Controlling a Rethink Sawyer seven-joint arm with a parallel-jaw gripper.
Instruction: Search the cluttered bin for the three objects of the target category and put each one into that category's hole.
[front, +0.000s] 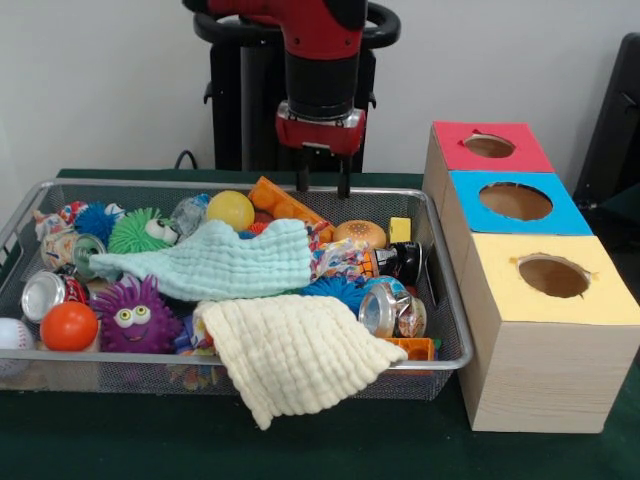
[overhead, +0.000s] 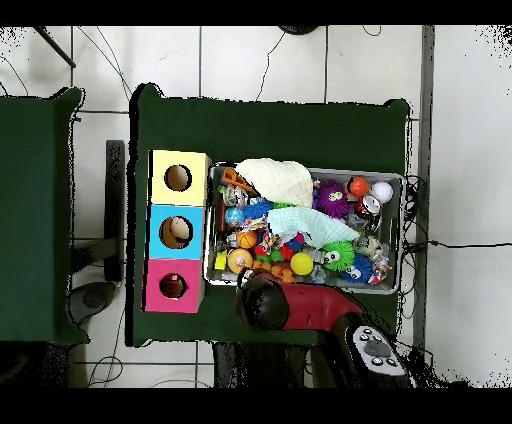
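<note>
In the front view the gripper (front: 322, 186) is seen hanging above the far rim of the wire bin (front: 452, 330), its two thin fingers (front: 301, 178) spread apart with nothing between them; in the overhead view the fingers are hidden under the red arm (overhead: 300, 308), which lies over the bin's edge nearest the base. The bin's contents are shown best from the front: a cream cloth (front: 295, 355) draped over the near rim, a mint cloth (front: 225, 262) across the middle, a purple spiky ball with eyes (front: 135, 315), an orange ball (front: 69, 326), a yellow ball (front: 231, 210), a small burger toy (front: 359, 234) and crushed cans (front: 391, 310). No brand or writing on the cans can be read. Beside the bin a wooden box (front: 545, 375) is set with three holes, topped pink (front: 489, 146), blue (front: 516, 202) and yellow (front: 553, 277). Only from overhead is something pale seen inside the blue hole (overhead: 177, 232); the pink (overhead: 173, 287) and yellow (overhead: 178, 178) holes appear dark. The target category cannot be told
</note>
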